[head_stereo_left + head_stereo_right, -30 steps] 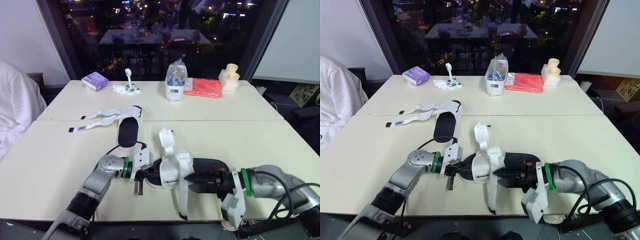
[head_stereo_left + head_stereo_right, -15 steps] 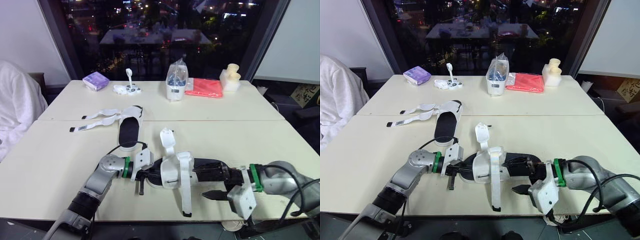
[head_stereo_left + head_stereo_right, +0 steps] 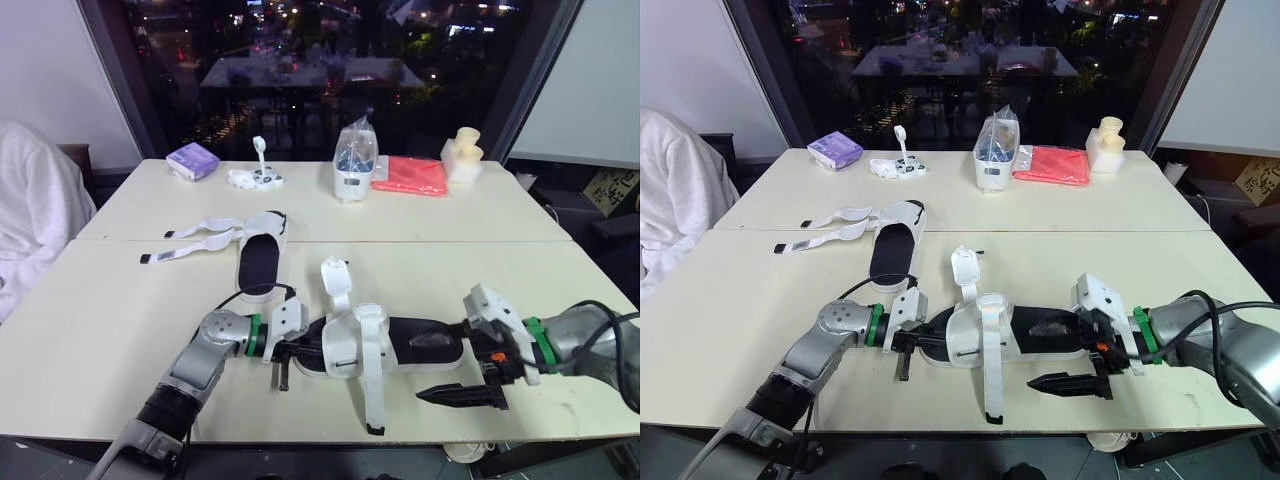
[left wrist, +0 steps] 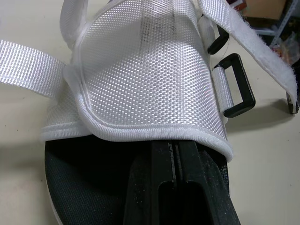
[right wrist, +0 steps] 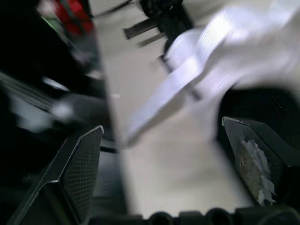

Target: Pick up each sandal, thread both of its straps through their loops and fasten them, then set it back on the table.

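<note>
Two straps (image 3: 372, 390) lie unfastened on the near sandal (image 3: 340, 350), white upper on black sole, at six o'clock on the table (image 3: 500, 280). We see the left gripper (image 4: 174, 161) resting shut on its sole at nine o'clock; the right gripper (image 3: 440, 370) gapes wide at three o'clock, grasping nothing.

Bright, even indoor light, soft shadows

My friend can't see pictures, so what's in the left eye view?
The left end effector rests shut inside one end of a black-and-white sandal on a table, while the right end effector is open at its other end. A second sandal lies behind, straps unfastened.
</note>
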Controlling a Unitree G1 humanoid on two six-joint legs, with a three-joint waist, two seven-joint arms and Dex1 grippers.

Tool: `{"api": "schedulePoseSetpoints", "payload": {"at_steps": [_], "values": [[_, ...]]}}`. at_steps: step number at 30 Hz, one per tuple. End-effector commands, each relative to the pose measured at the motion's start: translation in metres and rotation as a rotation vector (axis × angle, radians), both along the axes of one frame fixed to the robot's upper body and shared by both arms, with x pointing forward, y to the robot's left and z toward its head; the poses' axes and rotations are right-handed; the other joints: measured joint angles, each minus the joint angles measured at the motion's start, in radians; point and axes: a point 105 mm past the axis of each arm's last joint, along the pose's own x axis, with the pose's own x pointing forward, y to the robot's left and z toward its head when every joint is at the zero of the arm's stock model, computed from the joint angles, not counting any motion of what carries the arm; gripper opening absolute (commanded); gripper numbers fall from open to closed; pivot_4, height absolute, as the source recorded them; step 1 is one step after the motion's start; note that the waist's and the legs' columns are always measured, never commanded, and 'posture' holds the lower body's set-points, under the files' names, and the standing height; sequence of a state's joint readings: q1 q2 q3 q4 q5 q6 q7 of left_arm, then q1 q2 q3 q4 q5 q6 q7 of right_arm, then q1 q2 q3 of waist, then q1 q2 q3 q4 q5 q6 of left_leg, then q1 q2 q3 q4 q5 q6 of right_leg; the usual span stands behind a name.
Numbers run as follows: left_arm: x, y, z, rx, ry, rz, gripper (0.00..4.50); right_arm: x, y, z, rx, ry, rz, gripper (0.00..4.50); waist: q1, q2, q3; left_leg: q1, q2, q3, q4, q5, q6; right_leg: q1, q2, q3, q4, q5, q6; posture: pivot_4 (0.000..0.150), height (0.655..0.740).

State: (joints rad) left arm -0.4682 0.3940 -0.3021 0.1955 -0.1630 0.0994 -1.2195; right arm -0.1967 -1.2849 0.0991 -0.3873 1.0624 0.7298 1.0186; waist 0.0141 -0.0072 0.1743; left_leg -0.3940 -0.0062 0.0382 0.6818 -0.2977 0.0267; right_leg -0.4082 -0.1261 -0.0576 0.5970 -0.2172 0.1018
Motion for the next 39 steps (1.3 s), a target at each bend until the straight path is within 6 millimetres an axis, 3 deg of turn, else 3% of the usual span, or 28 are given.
{"api": "schedulePoseSetpoints", "payload": {"at_steps": [1,6,12,20,23,30,34,39], "values": [[-0.007,-0.003,-0.009,0.022,0.027,-0.018,0.0,-0.007,0.007,0.001,0.066,0.181,-0.043,4.43,0.001,0.0,0.0,-0.001,0.0,0.0,0.0,0.0,0.0,0.0,0.0,0.0,-0.001,0.0,0.0,0.15,0.74],[-0.009,-0.003,-0.009,0.02,0.032,-0.013,0.0,-0.012,0.021,-0.013,0.122,0.333,-0.105,4.43,0.003,0.001,-0.001,-0.013,-0.001,0.0,0.001,-0.001,0.002,-0.01,-0.001,-0.002,-0.002,0.001,0.001,0.15,0.74],[-0.012,-0.003,-0.01,0.019,0.039,-0.011,0.0,-0.014,0.033,-0.035,0.131,0.35,-0.184,4.43,0.002,0.001,-0.001,-0.016,-0.002,0.0,0.001,-0.001,0.002,-0.013,-0.001,-0.002,-0.002,0.003,0.003,0.15,0.74],[-0.013,-0.003,-0.01,0.021,0.041,-0.014,0.0,-0.012,0.049,-0.034,0.235,0.405,-0.215,4.43,0.002,0.001,-0.001,-0.015,-0.002,0.0,0.002,-0.001,0.002,-0.013,0.001,-0.003,-0.001,0.003,0.003,0.15,0.74],[-0.013,-0.003,-0.01,0.021,0.041,-0.014,0.0,-0.015,0.054,-0.039,0.226,0.424,-0.214,3.59,0.002,0.001,-0.001,-0.015,-0.002,0.0,0.002,-0.001,0.002,-0.012,0.001,-0.003,-0.001,0.003,0.004,0.15,0.74],[-0.012,-0.004,-0.01,0.019,0.038,-0.011,0.0,-0.017,0.058,-0.043,0.206,0.428,-0.203,0.01,0.002,0.001,-0.001,-0.015,-0.002,0.0,0.002,-0.001,0.003,-0.012,0.004,-0.003,-0.001,0.004,0.004,0.15,0.74],[-0.012,-0.004,-0.009,0.017,0.037,-0.008,0.0,-0.015,0.056,-0.033,0.196,0.387,-0.182,0.01,0.002,0.001,-0.001,-0.015,-0.002,0.0,0.002,-0.001,0.003,-0.012,0.005,-0.003,0.0,0.004,0.006,0.15,0.74],[-0.011,-0.004,-0.009,0.014,0.034,-0.005,0.0,0.001,0.048,0.008,0.209,0.353,-0.133,0.01,0.001,0.001,-0.001,-0.015,-0.002,0.0,0.003,0.0,0.003,-0.012,0.005,-0.003,0.0,0.004,0.006,0.15,0.74]]}}
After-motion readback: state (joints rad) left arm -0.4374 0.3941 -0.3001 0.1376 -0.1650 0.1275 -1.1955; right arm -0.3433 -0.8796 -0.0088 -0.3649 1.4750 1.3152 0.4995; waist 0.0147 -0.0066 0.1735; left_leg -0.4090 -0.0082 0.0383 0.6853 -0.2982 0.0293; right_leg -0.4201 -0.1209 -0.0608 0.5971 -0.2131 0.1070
